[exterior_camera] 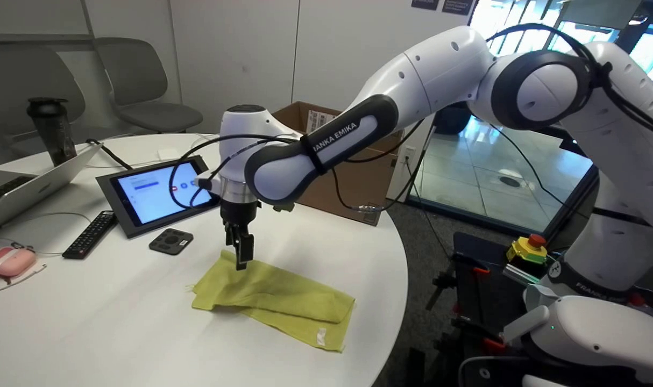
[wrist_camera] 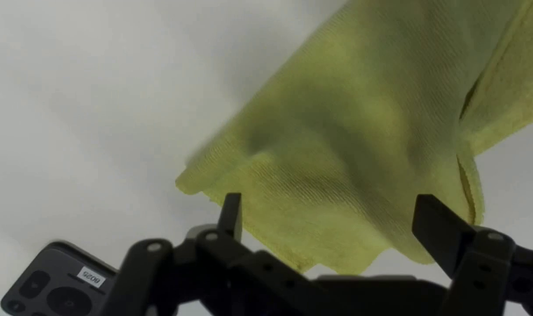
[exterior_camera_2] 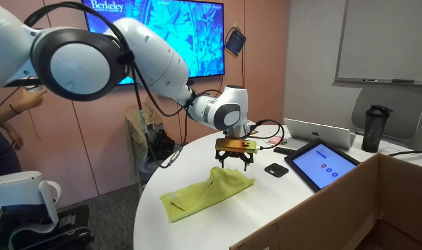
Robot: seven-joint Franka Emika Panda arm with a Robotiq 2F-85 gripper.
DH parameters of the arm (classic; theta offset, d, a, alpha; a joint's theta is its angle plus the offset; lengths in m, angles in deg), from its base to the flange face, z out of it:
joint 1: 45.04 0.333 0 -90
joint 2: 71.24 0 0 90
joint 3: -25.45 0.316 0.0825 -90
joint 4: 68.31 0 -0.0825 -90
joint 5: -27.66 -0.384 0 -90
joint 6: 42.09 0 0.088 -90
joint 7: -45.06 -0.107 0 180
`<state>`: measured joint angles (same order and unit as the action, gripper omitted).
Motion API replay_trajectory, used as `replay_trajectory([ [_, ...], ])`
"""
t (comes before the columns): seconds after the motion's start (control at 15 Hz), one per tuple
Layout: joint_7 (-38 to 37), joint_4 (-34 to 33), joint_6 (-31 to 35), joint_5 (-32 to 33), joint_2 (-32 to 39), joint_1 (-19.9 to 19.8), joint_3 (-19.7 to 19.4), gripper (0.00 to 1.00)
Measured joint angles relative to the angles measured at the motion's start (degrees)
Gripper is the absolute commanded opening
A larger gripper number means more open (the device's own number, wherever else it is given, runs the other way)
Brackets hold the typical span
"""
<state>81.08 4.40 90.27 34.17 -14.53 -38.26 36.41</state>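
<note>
One yellow-green cloth (exterior_camera: 283, 290), folded, rumpled, seemingly ribbed

I have one cloth (exterior_camera: 283, 293), yellow-green and finely ribbed in my wrist view, lying on the table (exterior_camera: 116, 338). It is doubled over into a long strip, the upper layer skewed, so a band of the lower one shows along a long side. The end with a white patch (exterior_camera: 321, 336) lies flatter, near the table's curved edge. The opposite end, further in from that edge, is rumpled, and in an exterior view I see a soft peak (exterior_camera_2: 216, 175) there. Loose threads fringe that end.
</note>
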Motion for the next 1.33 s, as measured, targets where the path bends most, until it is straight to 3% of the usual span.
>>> replay_trajectory([
  [0.33,5.02,-6.84,-2.94,0.19,5.9,0.16,-0.43,1.0],
  [0.93,1.67,-21.63,-3.3,0.19,15.57,1.69,-3.89,1.0],
  [1.33,-0.48,-27.39,-6.06,0.19,18.55,1.71,-4.83,1.0],
])
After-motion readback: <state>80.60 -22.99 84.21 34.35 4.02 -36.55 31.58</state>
